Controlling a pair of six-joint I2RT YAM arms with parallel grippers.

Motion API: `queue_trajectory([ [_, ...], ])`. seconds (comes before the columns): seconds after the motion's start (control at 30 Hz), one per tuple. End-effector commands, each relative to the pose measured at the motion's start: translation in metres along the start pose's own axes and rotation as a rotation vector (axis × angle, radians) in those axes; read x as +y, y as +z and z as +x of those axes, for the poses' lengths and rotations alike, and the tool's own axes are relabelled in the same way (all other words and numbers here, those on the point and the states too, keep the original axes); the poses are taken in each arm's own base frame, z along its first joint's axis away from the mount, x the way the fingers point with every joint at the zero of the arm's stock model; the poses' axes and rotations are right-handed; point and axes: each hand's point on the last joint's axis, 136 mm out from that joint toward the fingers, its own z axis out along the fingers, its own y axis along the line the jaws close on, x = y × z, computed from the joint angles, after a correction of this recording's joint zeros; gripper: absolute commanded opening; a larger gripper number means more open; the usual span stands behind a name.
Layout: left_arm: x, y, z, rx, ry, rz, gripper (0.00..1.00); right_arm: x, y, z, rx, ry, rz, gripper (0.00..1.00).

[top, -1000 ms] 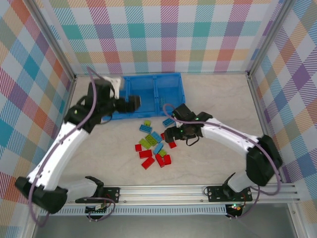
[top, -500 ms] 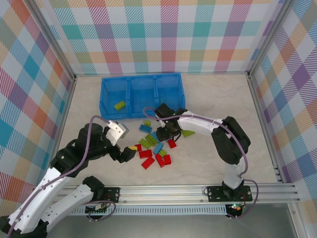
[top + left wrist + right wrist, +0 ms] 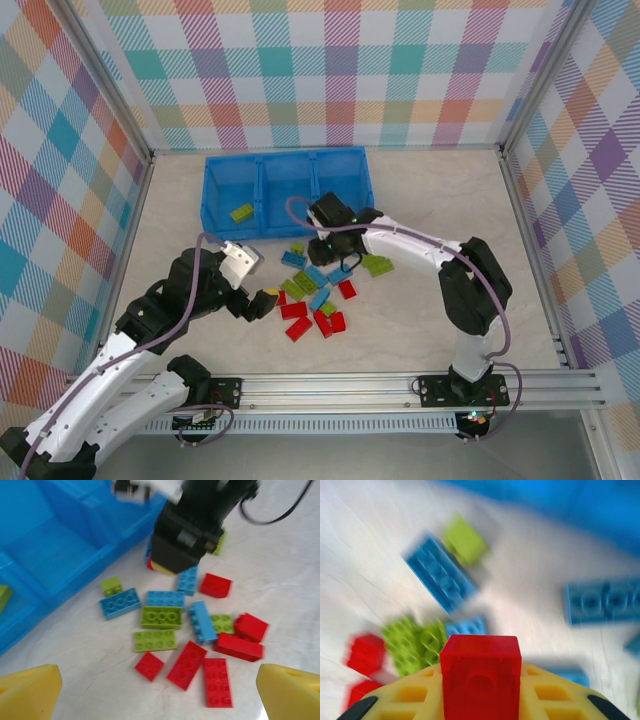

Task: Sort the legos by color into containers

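At nine o'clock from the loose legos (image 3: 310, 295), we see the left gripper (image 3: 258, 302) above the table (image 3: 450, 200), its yellow fingers spread wide with nothing between them. At twelve o'clock from that pile lies the blue tray (image 3: 285, 155), with one lime brick (image 3: 241, 212) in its left compartment. Red, lime and blue bricks lie scattered just in front of the tray. At the pile's twelve o'clock edge, the right gripper (image 3: 160, 566) is clamped on a small red brick (image 3: 480, 670).
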Motion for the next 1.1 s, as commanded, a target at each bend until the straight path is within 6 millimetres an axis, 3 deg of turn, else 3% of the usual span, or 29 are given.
queue_trajectory([
  [0.0, 0.034, 0.003, -0.008, -0.013, -0.091, -0.173, 1.00, 0.016, -0.017, -0.078, -0.203, 0.014, -0.027, 0.31],
  [0.2, 0.056, 0.010, 0.003, 0.045, -0.179, -0.263, 1.00, -0.003, 0.012, -0.144, -0.285, 0.069, 0.040, 0.31],
  [0.27, 0.061, 0.010, 0.006, 0.057, -0.181, -0.292, 1.00, -0.002, 0.023, -0.157, -0.289, 0.048, 0.039, 0.35],
  [0.4, 0.065, 0.007, 0.006, 0.043, -0.181, -0.317, 1.00, -0.005, 0.040, -0.164, -0.249, 0.038, 0.051, 0.45],
  [0.53, 0.069, 0.006, 0.007, 0.042, -0.182, -0.344, 1.00, -0.003, 0.030, -0.175, -0.267, 0.030, 0.043, 0.50],
  [0.67, 0.071, 0.010, 0.010, 0.062, -0.181, -0.350, 1.00, 0.002, 0.005, -0.178, -0.275, 0.021, 0.032, 0.50],
  [0.83, 0.071, 0.016, 0.013, 0.092, -0.190, -0.347, 1.00, 0.011, -0.043, -0.155, -0.264, -0.013, -0.022, 0.54],
  [0.93, 0.071, 0.017, 0.014, 0.101, -0.196, -0.350, 1.00, 0.013, -0.076, -0.121, -0.290, -0.053, -0.067, 0.60],
  [1.07, 0.066, 0.019, 0.017, 0.125, -0.208, -0.318, 1.00, -0.015, -0.110, -0.060, -0.331, -0.004, -0.005, 0.63],
])
